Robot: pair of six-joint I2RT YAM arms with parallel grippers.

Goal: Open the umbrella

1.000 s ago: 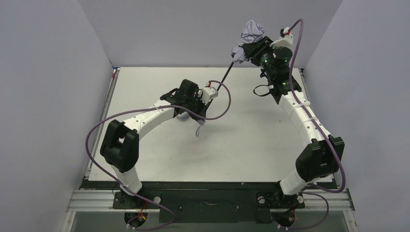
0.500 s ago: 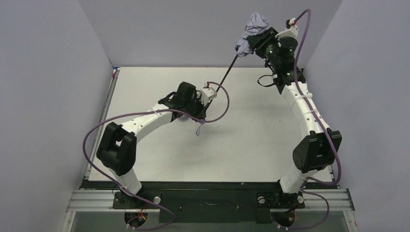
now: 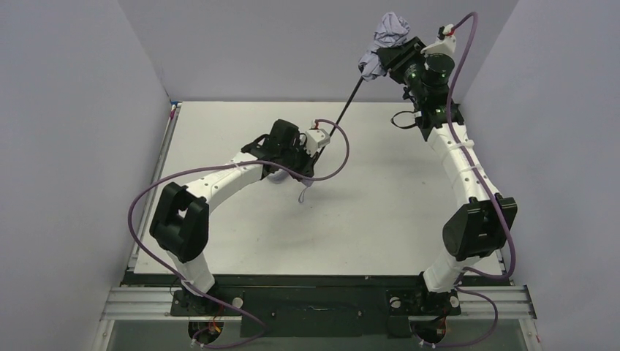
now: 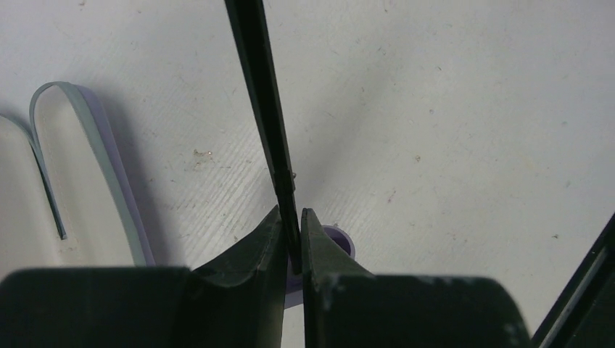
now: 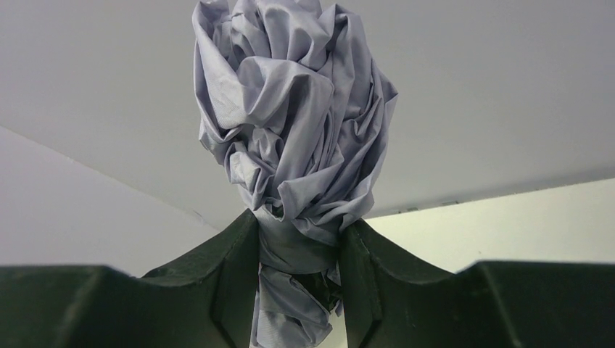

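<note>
On the left half of the white table (image 3: 219,241), the left arm (image 3: 219,179) reached from its base toward the middle, with a purple cable (image 3: 135,208) looped beside it. Item one, left gripper (image 4: 291,221): fingers pressed together on the thin black shaft (image 4: 265,94) of the umbrella (image 3: 349,95), the grip sitting just above the small lavender handle (image 4: 339,239), which showed between the fingers and the tabletop. In the left wrist view a pale rounded piece with a lavender edge (image 4: 109,174) lay on the table left of the fingers; what it was could not be told. A lavender strap (image 3: 303,191) hung below that gripper. Item two, shaft: tilted, running from mid-table up and to the right toward the far right corner, clear of the surface. Item three, canopy (image 5: 290,109): pale lavender, crumpled into a tight bunch at the shaft's upper end, ribs not spread. Item four, right gripper (image 5: 297,232): fingers clamped on the lower neck of the bunched canopy, the cloth bulging above them. The right arm (image 3: 464,172) rose from its base along the table's right edge, carrying a second purple cable (image 3: 457,58).
</note>
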